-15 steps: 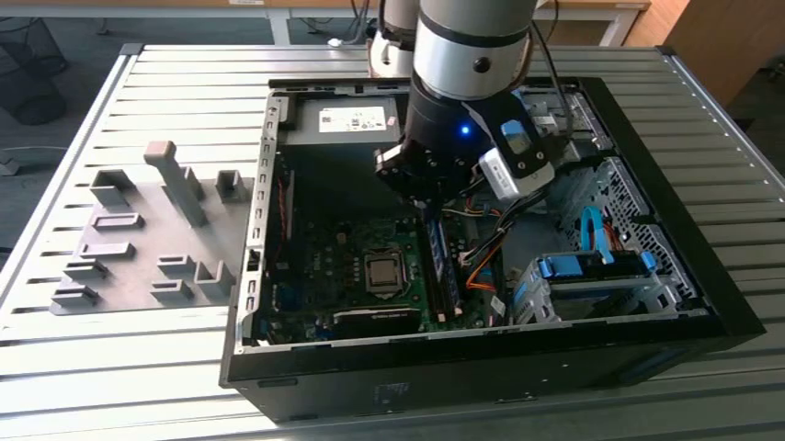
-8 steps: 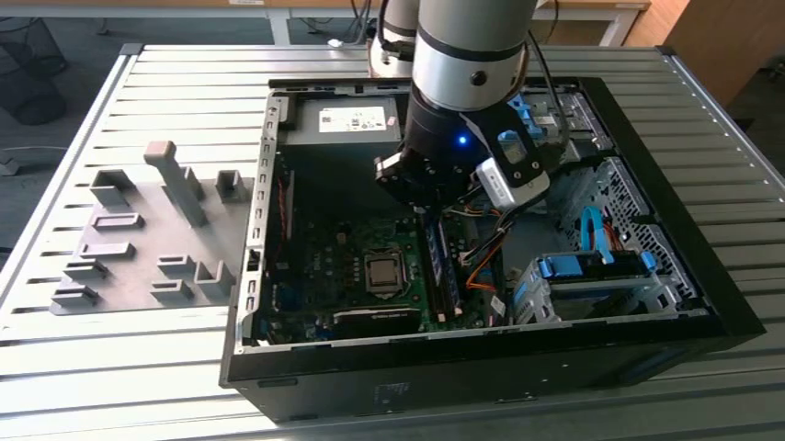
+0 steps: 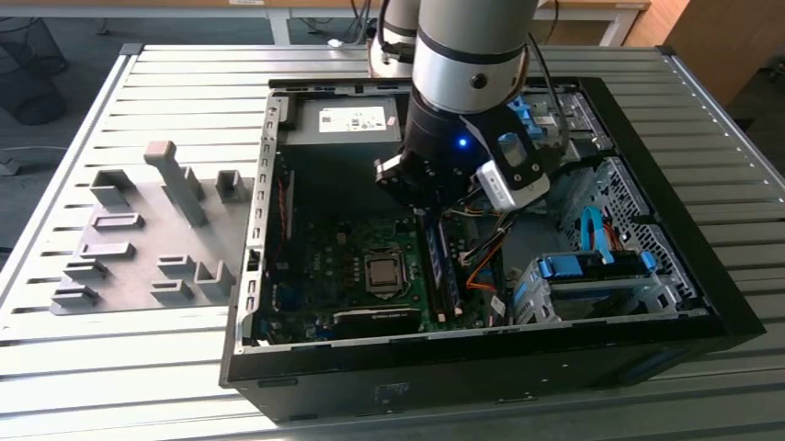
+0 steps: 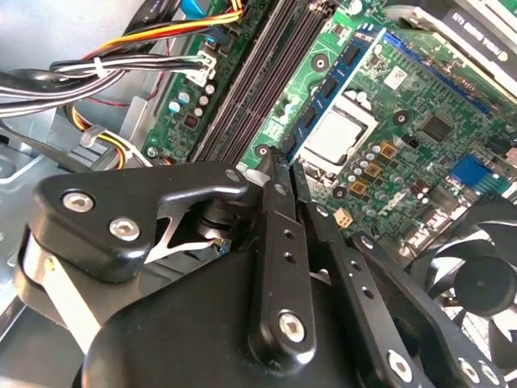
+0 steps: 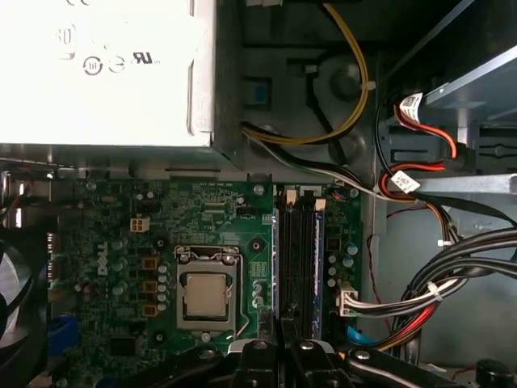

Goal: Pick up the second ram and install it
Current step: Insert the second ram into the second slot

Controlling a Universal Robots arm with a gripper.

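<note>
Tool [image 4: 283, 174] is closed, its black metal fingers [image 4: 271, 234] pinching one end of the second ram [image 4: 327, 89]. The ram is a thin green stick with dark chips and a bluish sheen. It hangs on edge above the motherboard [image 5: 161, 218] beside the CPU socket [image 5: 206, 293]. The power supply [image 3: 349, 119] carries a white printed label. The open black computer case [image 3: 687, 312] sits on the ribbed metal tabletop [image 3: 123, 367].

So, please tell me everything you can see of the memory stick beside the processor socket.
The memory stick is a thin, long green board with a row of dark chips and a bluish sheen. It hangs on edge above the motherboard, beside the processor socket. The end effector holds one end of it.
</note>
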